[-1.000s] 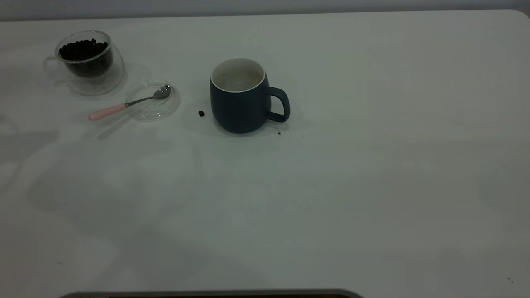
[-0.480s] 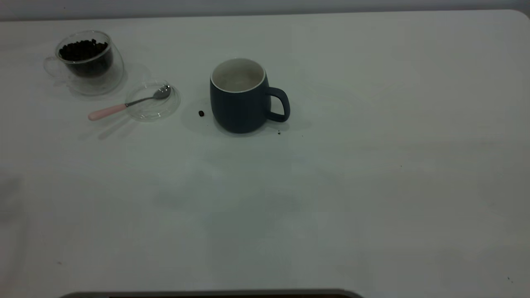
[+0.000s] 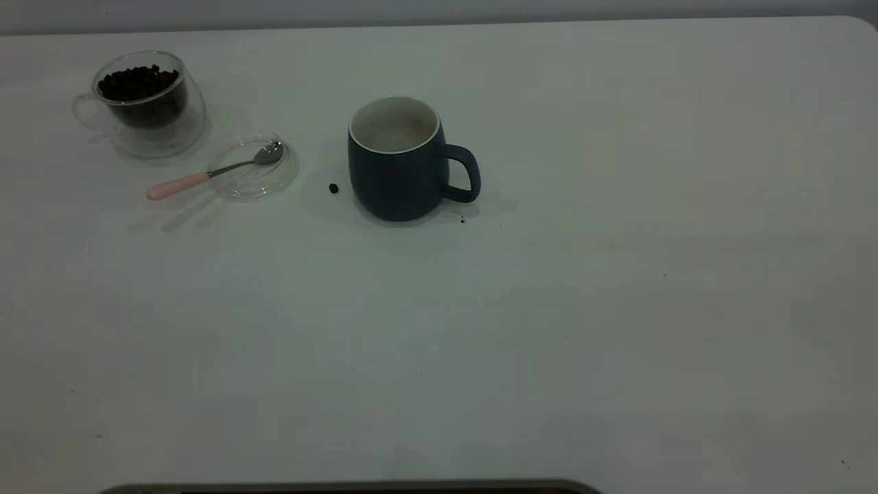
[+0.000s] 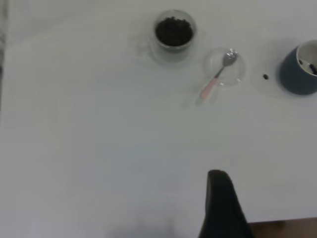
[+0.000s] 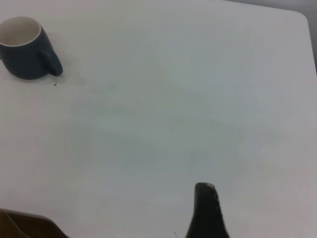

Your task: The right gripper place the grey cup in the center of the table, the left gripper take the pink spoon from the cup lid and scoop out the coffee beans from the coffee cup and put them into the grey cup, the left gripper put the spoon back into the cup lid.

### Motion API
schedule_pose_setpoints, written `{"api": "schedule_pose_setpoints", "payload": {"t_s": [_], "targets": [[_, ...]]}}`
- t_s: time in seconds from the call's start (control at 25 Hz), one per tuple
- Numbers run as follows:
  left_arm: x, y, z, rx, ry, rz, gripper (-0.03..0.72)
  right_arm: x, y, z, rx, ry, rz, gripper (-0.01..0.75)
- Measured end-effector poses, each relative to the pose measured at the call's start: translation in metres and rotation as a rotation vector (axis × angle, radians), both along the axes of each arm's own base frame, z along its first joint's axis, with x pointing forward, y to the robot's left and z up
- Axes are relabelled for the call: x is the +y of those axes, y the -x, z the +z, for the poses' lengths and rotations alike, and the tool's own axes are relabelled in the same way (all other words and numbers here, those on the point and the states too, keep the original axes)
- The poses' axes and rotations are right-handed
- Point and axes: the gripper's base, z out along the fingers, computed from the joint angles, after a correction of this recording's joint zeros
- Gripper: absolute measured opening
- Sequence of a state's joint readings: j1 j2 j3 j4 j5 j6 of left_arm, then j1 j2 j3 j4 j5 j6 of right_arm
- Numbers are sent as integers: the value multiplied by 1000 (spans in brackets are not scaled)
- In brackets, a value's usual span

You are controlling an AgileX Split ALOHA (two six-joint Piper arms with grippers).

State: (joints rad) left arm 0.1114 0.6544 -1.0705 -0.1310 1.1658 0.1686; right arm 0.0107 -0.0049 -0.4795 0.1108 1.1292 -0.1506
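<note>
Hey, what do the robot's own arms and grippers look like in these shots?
Little shows. Neither arm appears in the exterior view. Each wrist view shows only one dark, nearly black finger with a rounded tip: the left gripper and the right gripper. No cables or markings are visible.

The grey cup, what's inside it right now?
In the left wrist view the grey cup holds a few dark coffee beans against its pale interior. The exterior view shows only off-white inner wall; its floor is hidden by the rim there.

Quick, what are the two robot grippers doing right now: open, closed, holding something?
Left gripper: holds nothing, pulled back from the pink spoon; cannot tell.
Right gripper: holds nothing, away from the grey cup; cannot tell.
</note>
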Motion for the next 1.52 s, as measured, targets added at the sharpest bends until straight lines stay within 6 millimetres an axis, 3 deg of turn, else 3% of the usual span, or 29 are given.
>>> {"api": "schedule_pose_setpoints", "payload": {"t_s": [0.16,0.32,0.6,0.76,1.52], "targets": [[-4,38,-20,-64,15,10,522,0,0,0,0,0,0,588],[-6,58,-52,-66,22,-7,522,0,0,0,0,0,0,588],[-3,62,-114,54,-9,-62,522,0,0,0,0,0,0,588],[-3,59,-139,128,-13,-56,522,0,0,0,0,0,0,588],[-2,56,-143,118,-4,-35,522,0,0,0,0,0,0,588]]}}
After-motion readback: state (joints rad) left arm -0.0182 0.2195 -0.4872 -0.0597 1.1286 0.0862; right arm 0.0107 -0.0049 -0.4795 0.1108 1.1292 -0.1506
